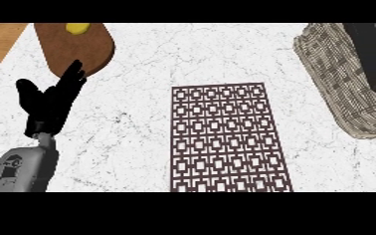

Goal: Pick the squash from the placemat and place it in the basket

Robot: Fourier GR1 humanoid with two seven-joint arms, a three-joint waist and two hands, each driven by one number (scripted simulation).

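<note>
Head view: the left robot hand [46, 104] is seen at the left edge, opened wide, fingers up, nothing held. A yellow item [78, 28] (squash? can't be told) is parked on the brown board [73, 47], well apart from the placemat [224, 139] and basket [334, 74].

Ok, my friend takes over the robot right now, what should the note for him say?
Left robot hand: open, fingers up, resting at the view's left edge.
Right robot hand: not in view.
Placemat: middle of the counter, nothing on it.
Basket: at the right edge; its inside does not show.
Squash: not on the placemat and not seen anywhere for sure. A yellow thing lies on the brown board at the top left; I cannot tell what it is.
Left to do: find the squash and check whether it is in the basket.
</note>
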